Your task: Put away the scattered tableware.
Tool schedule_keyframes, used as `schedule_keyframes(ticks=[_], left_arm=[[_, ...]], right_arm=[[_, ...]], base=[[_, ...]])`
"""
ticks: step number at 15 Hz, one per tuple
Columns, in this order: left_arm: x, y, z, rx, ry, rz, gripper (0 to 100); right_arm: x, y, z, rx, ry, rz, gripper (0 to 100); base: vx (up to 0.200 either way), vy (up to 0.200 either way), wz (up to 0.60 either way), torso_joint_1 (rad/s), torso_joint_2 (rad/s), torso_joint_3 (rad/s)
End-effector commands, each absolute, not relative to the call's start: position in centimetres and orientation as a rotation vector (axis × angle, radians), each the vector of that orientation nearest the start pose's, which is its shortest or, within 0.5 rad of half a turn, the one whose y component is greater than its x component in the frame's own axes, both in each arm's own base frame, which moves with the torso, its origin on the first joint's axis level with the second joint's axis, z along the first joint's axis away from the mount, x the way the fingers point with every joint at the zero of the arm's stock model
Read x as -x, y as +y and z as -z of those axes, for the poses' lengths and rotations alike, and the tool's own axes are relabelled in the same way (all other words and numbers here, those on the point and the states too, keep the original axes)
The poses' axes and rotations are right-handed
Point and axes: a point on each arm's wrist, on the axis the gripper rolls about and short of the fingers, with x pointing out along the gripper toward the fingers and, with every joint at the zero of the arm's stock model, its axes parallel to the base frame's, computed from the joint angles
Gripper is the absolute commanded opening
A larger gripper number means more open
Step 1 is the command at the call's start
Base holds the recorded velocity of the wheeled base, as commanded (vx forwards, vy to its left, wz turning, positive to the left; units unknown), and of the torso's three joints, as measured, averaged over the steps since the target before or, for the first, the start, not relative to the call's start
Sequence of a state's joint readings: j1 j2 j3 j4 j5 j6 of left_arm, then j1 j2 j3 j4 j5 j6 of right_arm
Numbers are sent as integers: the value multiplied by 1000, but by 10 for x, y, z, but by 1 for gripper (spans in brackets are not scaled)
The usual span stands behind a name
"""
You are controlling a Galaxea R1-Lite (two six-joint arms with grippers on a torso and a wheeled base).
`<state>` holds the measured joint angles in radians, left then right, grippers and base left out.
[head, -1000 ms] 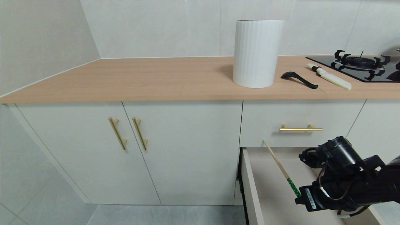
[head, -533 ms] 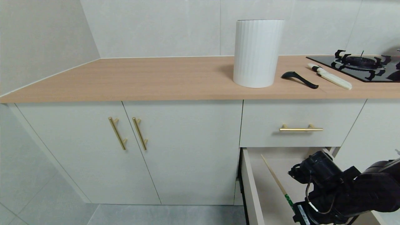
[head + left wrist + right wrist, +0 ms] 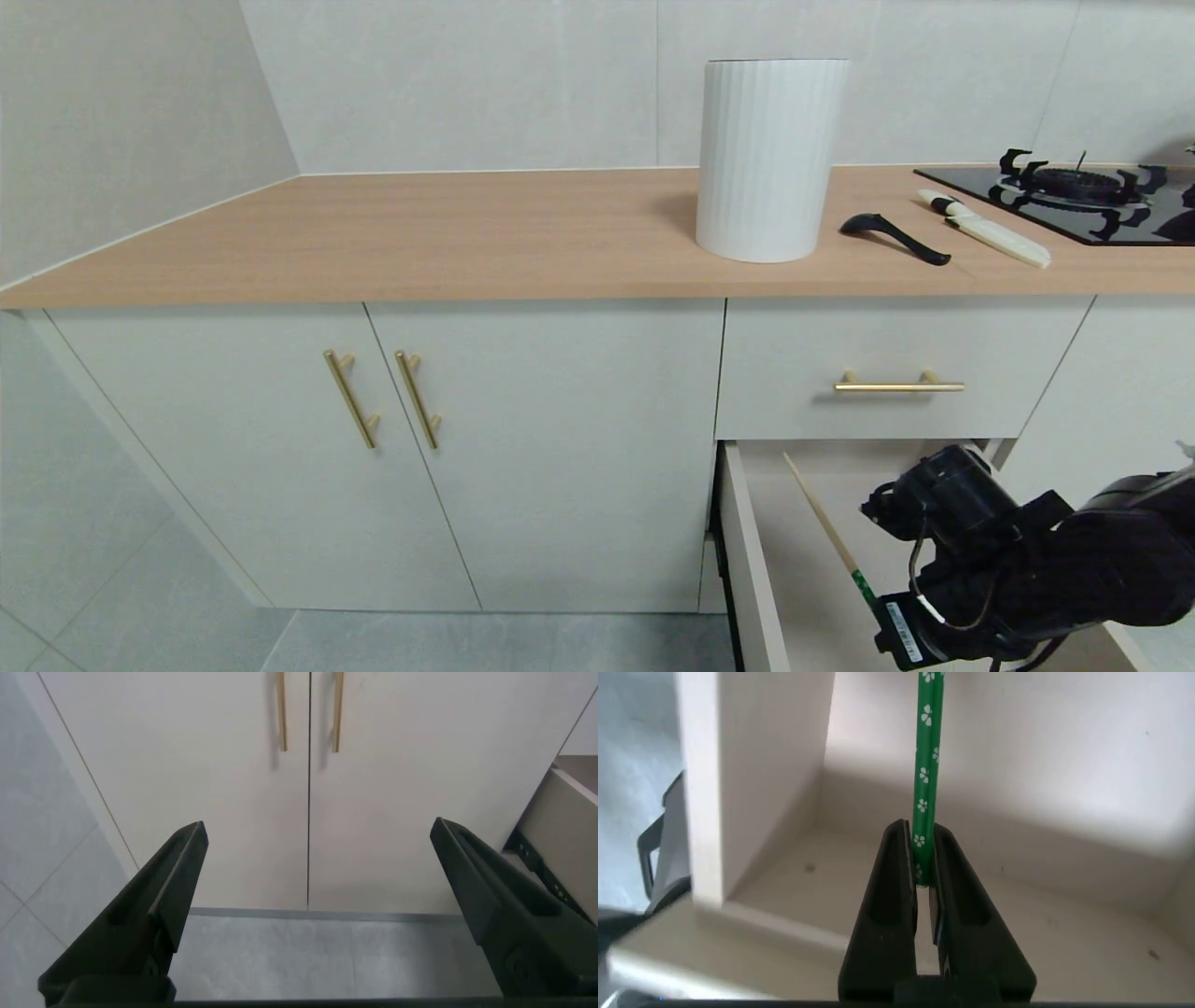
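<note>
Green-patterned wooden chopstick (image 3: 926, 765) is clamped in the closed right gripper (image 3: 921, 845), slanting inside the open drawer (image 3: 747, 551). Left gripper (image 3: 318, 838) is spread wide, holding nothing, facing the cabinet doors (image 3: 402, 793).

Chopstick (image 3: 826, 527) wood, green end glossy; worktop (image 3: 420, 233) matt woodgrain; drawer handle (image 3: 898, 385) prob. brushed metal.
</note>
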<state>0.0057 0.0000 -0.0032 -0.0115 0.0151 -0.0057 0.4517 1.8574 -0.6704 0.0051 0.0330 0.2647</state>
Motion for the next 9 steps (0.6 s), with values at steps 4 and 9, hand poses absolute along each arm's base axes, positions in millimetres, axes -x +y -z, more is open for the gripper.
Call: schedule_keyframes(ticks=[4, 9], left_arm=[[23, 0, -78, 6, -15, -21, 100], [23, 0, -78, 8, -15, -21, 100]], right_arm=[[-266, 123, -26, 27, 1288, -226, 0], [-289, 134, -4, -22, 1311, -156, 0]], base=[[0, 0, 0, 0, 0, 0], [0, 0, 0, 0, 0, 0]])
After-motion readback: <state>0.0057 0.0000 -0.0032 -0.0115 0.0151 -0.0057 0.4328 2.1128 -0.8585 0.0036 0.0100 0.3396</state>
